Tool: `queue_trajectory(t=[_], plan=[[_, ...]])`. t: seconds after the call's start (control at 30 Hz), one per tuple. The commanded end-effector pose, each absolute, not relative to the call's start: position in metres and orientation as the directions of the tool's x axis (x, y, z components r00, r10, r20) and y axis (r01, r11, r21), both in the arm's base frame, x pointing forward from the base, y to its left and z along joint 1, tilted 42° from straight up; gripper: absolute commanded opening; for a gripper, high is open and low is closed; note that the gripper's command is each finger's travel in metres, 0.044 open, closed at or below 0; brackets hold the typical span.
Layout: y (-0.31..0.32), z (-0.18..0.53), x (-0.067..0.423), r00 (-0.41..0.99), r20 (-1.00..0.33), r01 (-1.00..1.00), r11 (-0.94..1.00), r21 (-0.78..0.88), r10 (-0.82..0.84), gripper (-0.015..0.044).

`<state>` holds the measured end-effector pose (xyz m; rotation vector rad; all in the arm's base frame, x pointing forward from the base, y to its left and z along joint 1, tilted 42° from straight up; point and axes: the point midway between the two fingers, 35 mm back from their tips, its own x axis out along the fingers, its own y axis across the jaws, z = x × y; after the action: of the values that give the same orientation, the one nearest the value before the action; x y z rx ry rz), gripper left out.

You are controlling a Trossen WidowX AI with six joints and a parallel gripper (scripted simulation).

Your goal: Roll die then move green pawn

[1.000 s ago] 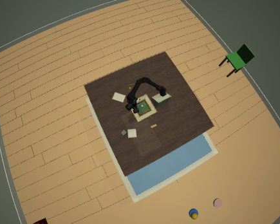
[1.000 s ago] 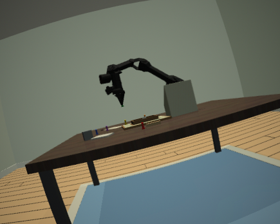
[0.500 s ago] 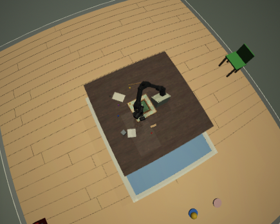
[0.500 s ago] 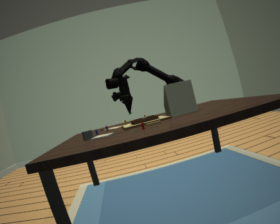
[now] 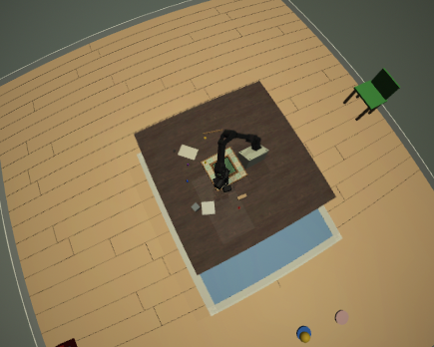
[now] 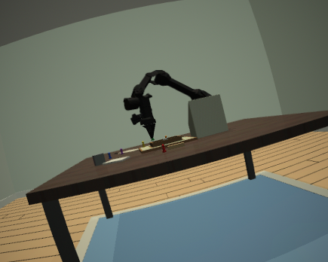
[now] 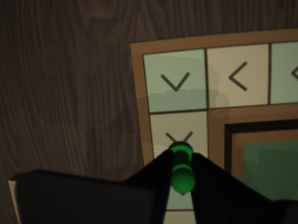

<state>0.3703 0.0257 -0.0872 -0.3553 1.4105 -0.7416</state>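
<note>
My gripper is shut on the green pawn. It holds the pawn upright, low over the game board. In the wrist view the pawn is over the arrow square just below the corner square, on the board's left column. I cannot tell whether the pawn's base touches the board. The green-lined tray sits in the middle of the board. I cannot make out the die in any view.
A red pawn stands by the board's near edge and a yellow pawn to its left. Blue and purple pawns, a grey box, white sheets and the arm's base block are on the table.
</note>
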Motion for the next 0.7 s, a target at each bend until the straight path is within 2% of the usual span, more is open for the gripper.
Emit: queue_trajectory(t=[0.0,0.67], plan=[[0.011,-0.105,0.363,-0.033,-0.749,0.236,0.723,-0.65,-0.662,0.0],[-0.001,-0.118,0.362,-0.033,-0.748,0.236,0.722,-0.65,-0.663,0.0]])
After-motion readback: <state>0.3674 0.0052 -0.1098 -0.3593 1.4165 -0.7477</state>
